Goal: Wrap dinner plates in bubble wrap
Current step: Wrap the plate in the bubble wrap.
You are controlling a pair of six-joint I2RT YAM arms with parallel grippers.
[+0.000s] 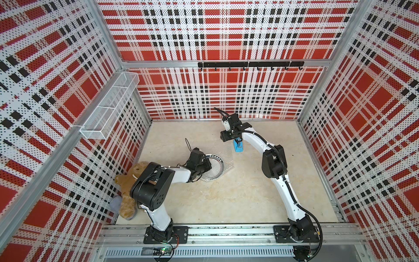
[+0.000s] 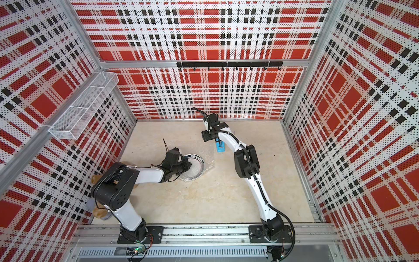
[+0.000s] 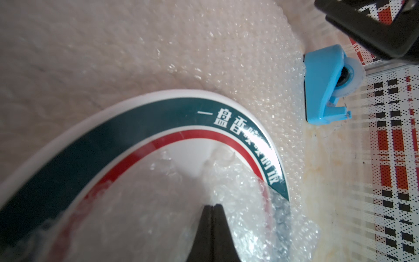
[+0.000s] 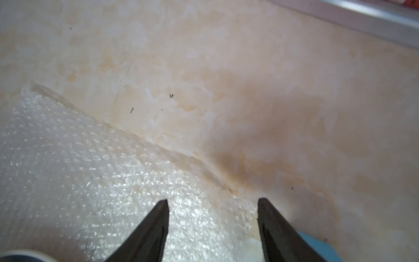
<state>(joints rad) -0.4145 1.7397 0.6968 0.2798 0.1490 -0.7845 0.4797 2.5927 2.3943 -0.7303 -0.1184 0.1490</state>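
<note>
The dinner plate (image 1: 219,161) (image 2: 200,161) (image 3: 108,129) lies on the bubble wrap (image 1: 228,167) (image 3: 226,56) (image 4: 90,170) at the middle of the table. It has a white centre and a dark band with a red ring and white characters. A fold of the wrap lies over its near side. My left gripper (image 1: 207,167) (image 2: 189,166) (image 3: 213,205) is over the plate, shut on that fold. My right gripper (image 1: 237,141) (image 2: 218,143) (image 4: 213,202) hangs open over the wrap's far corner, just left of and behind the blue tape dispenser (image 1: 239,148) (image 3: 322,88). Nothing is between its fingers.
A tan teddy bear (image 1: 129,192) lies against the left wall behind the left arm. A white wire basket (image 1: 108,106) hangs on the left wall and a black hook rail (image 1: 249,64) on the back wall. Bare table spreads to the right and front.
</note>
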